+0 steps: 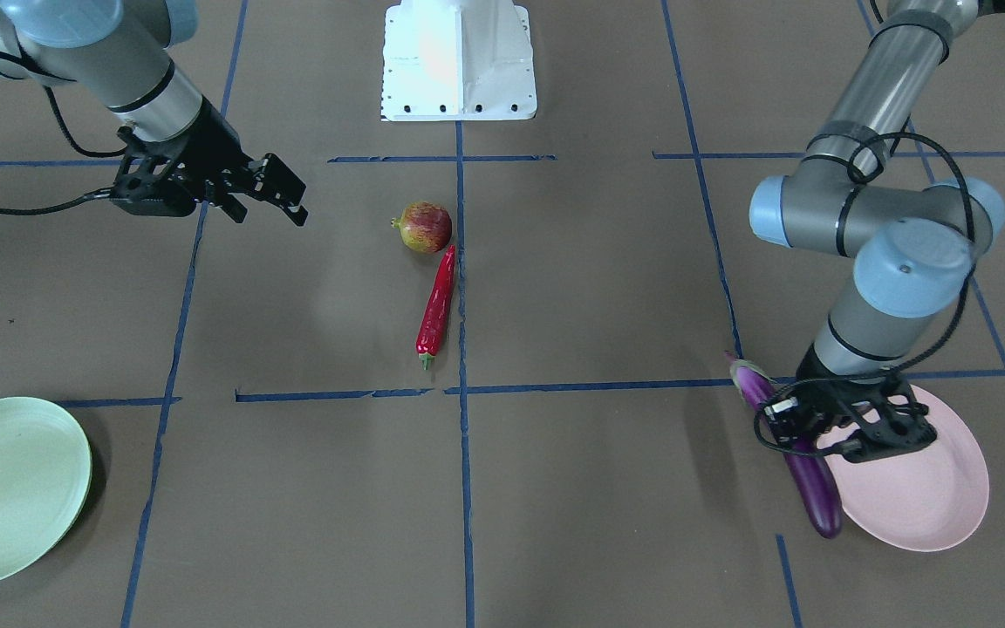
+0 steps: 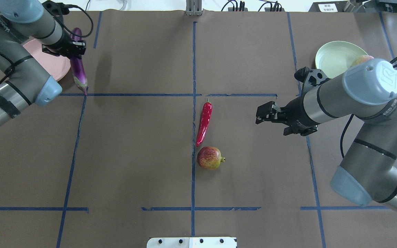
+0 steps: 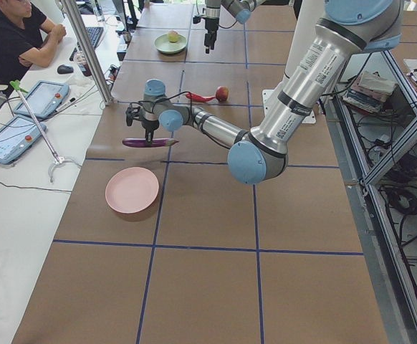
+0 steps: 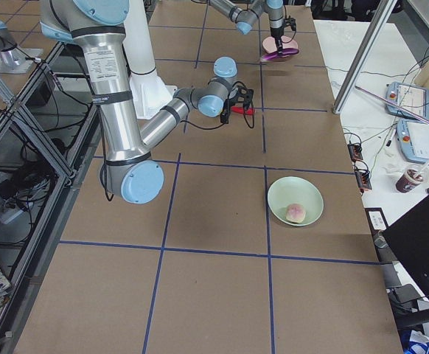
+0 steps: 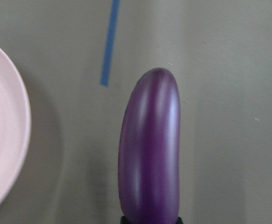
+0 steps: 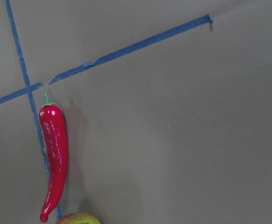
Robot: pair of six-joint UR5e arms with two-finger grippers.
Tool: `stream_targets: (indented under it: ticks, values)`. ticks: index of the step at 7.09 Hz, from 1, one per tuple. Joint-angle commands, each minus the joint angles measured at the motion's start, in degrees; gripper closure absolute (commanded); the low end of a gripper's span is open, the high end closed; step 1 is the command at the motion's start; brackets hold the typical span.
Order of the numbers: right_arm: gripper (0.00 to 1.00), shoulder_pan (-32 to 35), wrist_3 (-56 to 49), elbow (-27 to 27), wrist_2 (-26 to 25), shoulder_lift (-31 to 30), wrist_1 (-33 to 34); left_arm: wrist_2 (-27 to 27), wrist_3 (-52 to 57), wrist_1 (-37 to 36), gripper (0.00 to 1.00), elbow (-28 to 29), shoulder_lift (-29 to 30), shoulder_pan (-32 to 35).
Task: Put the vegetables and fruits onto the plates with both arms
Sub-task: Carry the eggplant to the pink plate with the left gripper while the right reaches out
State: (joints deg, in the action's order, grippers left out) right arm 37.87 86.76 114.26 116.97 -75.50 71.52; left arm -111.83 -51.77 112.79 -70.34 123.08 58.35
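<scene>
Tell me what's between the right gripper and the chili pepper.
Nothing: in the overhead view only bare brown table lies between the right gripper and the chili pepper.

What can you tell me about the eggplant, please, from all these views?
The eggplant is long, slender, glossy purple, with a greenish-purple cap at one end. The left gripper is shut on its middle, holding it roughly level above the table. It hangs beside the edge of the pink plate, touching only the gripper.

Purple eggplant [image 1: 819,497], red chili [image 1: 436,305], pink plate [image 1: 921,510], mint plate [image 1: 27,488], red-yellow streaked fruit [image 1: 426,227]
</scene>
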Motion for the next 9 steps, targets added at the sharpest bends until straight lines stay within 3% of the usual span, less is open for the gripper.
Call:
stream_targets:
  ticks: [1,2,3,4,5,6,7,9]
  values:
    - [0.0,-4.02,3.75,0.09,-3.85,1.22,0.11,-0.23,11.98,0.23,0.95,7.99,-0.03,5.43]
    - [0.0,-5.17,4.11,0.09,-4.81,1.84,0.11,-0.41,15.08,0.32,0.93,9.33,-0.03,5.98]
    - [0.0,-5.96,4.9,0.0,-5.34,1.84,0.11,-0.41,15.72,0.32,0.79,9.69,-0.38,6.07]
    - [0.0,-8.06,6.82,0.0,-7.96,2.63,0.19,-0.5,18.86,0.32,0.37,9.96,-0.38,7.03]
    - [0.0,-9.82,9.37,0.09,-9.73,4.64,3.59,-2.93,18.72,0.32,0.17,9.96,-0.3,7.82]
    - [0.0,-14.01,13.05,-0.26,-14.53,9.44,12.06,-4.44,18.63,0.41,0.03,9.79,-0.3,8.35]
    - [0.0,-17.8,15.34,-0.7,-20.67,11.23,14.67,-4.89,18.54,0.41,0.01,9.61,-0.21,8.36]
    - [0.0,-19.15,15.37,-3.05,-22.05,13.69,14.78,-4.89,18.37,0.41,0.0,9.44,-0.21,8.36]
